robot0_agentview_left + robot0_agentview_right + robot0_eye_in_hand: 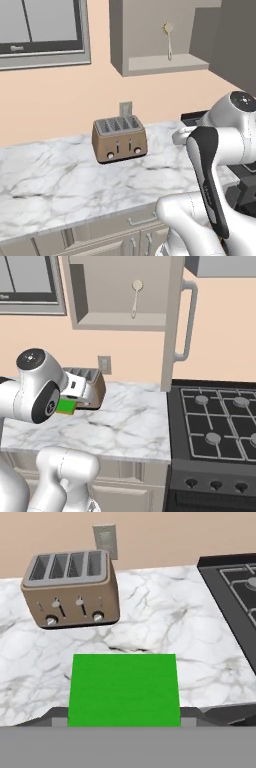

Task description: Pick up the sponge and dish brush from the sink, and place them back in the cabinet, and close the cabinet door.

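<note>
My gripper (124,720) is shut on the bright green sponge (124,689), which spans the gap between the finger tips in the hand view. In the right base view the sponge (66,406) shows beside my hand (75,391), above the marble counter (130,426). The dish brush (135,296) stands upright inside the open wall cabinet (120,321), also seen from the left as the dish brush (169,39) in the cabinet (165,62). The cabinet door (172,326) stands open, its silver bar handle (190,321) facing right. The sink is out of view.
A brown four-slot toaster (119,139) sits on the counter (60,180) below a wall outlet (126,107). A black stove (220,426) with burners lies to the right. A window (40,30) is at the upper left.
</note>
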Controlling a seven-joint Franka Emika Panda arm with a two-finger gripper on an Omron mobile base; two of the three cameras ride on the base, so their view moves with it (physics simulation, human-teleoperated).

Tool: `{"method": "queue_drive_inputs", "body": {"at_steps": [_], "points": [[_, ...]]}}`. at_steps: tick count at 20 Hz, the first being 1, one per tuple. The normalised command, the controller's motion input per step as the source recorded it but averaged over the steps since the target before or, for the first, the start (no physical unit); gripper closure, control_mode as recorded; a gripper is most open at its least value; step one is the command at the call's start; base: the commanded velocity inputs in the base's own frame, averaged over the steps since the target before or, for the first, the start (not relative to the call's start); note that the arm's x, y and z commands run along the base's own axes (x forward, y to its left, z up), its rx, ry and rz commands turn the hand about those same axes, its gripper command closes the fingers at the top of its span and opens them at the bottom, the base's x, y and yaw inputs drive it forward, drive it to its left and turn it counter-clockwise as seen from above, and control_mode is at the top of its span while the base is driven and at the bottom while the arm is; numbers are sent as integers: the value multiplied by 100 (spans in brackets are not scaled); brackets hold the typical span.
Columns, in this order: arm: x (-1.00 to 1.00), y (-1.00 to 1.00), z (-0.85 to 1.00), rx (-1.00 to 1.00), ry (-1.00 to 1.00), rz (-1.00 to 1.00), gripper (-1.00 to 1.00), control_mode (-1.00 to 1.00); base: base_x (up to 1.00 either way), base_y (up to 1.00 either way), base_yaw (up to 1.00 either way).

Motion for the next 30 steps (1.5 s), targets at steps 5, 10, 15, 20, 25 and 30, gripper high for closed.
{"method": "queue_drive_inputs", "body": {"at_steps": [5, 10, 15, 20, 25, 30], "points": [[0, 0, 0, 0, 0, 0, 100, 100, 35, 0, -1], [0, 0, 0, 0, 0, 0, 100, 100, 15, -2, 0], [0, 0, 0, 0, 0, 0, 100, 100, 22, -6, 0], [0, 0, 0, 0, 0, 0, 100, 100, 20, -2, 0], [0, 0, 0, 0, 0, 0, 100, 100, 1, 0, 0], [0, 0, 0, 0, 0, 0, 100, 100, 0, 0, 0]]}}
